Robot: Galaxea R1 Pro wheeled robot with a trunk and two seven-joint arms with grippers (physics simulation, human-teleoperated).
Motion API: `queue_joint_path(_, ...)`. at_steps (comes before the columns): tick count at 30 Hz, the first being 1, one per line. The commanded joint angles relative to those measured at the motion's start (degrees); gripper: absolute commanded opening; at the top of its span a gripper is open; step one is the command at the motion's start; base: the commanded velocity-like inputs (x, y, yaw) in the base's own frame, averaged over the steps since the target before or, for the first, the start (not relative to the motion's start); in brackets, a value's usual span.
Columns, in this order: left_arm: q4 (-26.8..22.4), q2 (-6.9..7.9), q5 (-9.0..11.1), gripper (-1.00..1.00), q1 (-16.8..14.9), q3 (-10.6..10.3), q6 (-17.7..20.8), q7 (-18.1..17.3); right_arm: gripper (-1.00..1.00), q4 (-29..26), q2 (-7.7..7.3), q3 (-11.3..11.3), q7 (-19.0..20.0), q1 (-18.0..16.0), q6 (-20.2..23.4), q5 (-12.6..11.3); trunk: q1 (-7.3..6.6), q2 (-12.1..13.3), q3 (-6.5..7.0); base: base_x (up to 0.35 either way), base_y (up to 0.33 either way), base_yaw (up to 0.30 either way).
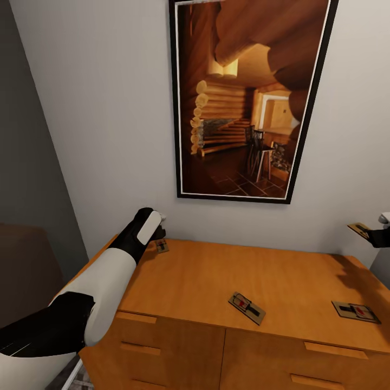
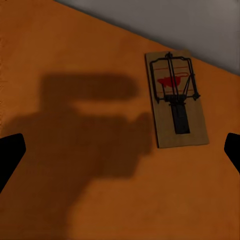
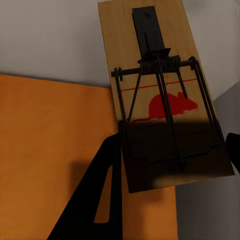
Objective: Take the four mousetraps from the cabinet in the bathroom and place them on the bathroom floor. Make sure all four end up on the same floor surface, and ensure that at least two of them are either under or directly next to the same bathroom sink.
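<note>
Three mousetraps lie on the orange-brown cabinet point(image 1: 206, 276) top: one at the back left corner point(image 1: 161, 246), one near the front middle point(image 1: 246, 307), one at the front right point(image 1: 355, 311). My left gripper point(image 1: 158, 234) hovers just above the back left mousetrap point(image 2: 176, 100). In the left wrist view this gripper point(image 2: 120, 150) is open, its fingertips point(image 2: 10, 152) wide apart, and the trap lies off to one side. My right gripper point(image 1: 375, 235) is raised above the cabinet's right end, shut on a fourth mousetrap point(image 1: 359, 229). The right wrist view shows that trap point(image 3: 160, 100) clamped in the gripper point(image 3: 170, 165).
A large framed picture point(image 1: 249, 97) of a log cabin interior hangs on the pale wall behind the cabinet. Drawer fronts with bar handles point(image 1: 327, 349) face me. A dark grey wall point(image 1: 27, 162) runs along the left, close to the cabinet's left end.
</note>
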Motion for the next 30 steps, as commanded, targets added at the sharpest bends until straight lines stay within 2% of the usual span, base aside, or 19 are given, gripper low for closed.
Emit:
queue_joint_path(1, -0.06, 0.0, 0.49, 1.0, -0.05, -0.12, 0.11, 0.54, -1.0, 0.0, -0.08, 0.16, 0.01, -0.09, 0.21, -0.19, 0.0, -0.05, -0.08, 0.0, 0.0, 0.0)
queue_joint_path(30, -0.18, 0.0, 0.58, 1.0, -0.05, -0.12, 0.1, 0.32, -1.0, 0.0, -0.21, 0.16, -0.02, -0.13, 0.21, -0.03, 0.0, -0.05, -0.08, 0.0, -0.014, 0.0)
